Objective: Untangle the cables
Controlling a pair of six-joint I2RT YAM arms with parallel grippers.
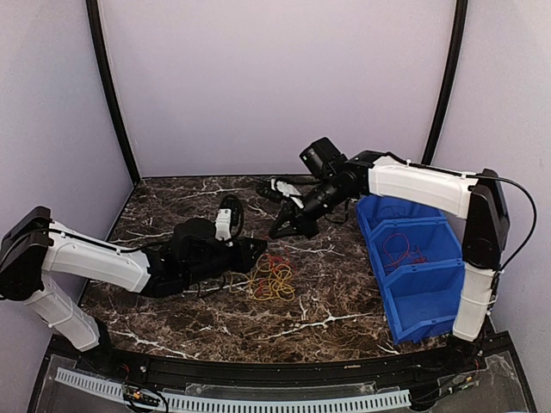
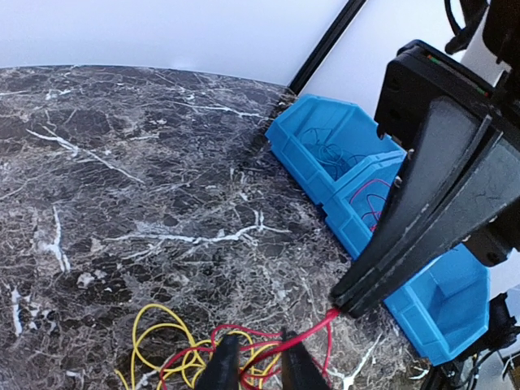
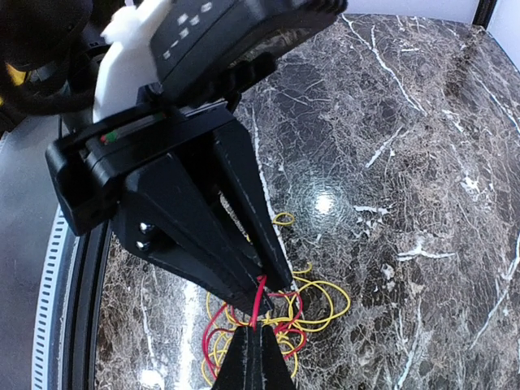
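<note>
While the right claw point(image 2: 340, 303) is pressed together with its tips pinching a red cable point(image 3: 257, 302), the left claw point(image 1: 258, 249) sits just beside it, well above the counter point(image 1: 198, 314). That red cable runs almost straight from one claw to the other. The left claw's fingers point(image 2: 302, 370) stand a little apart with the cable passing through the gap; whether they bite on it or only straddle it cannot be told. Under both claws the cables point(image 1: 274, 280) lie as a loose heap of yellow, red and orange loops near the counter's middle, and the red cable leads down into it. Three blue bins point(image 1: 426, 301) stand in a row at the right edge, well apart from the heap. One red coil point(image 1: 400, 249) lies in the middle bin, a blue coil point(image 2: 329, 158) in the far one
</note>
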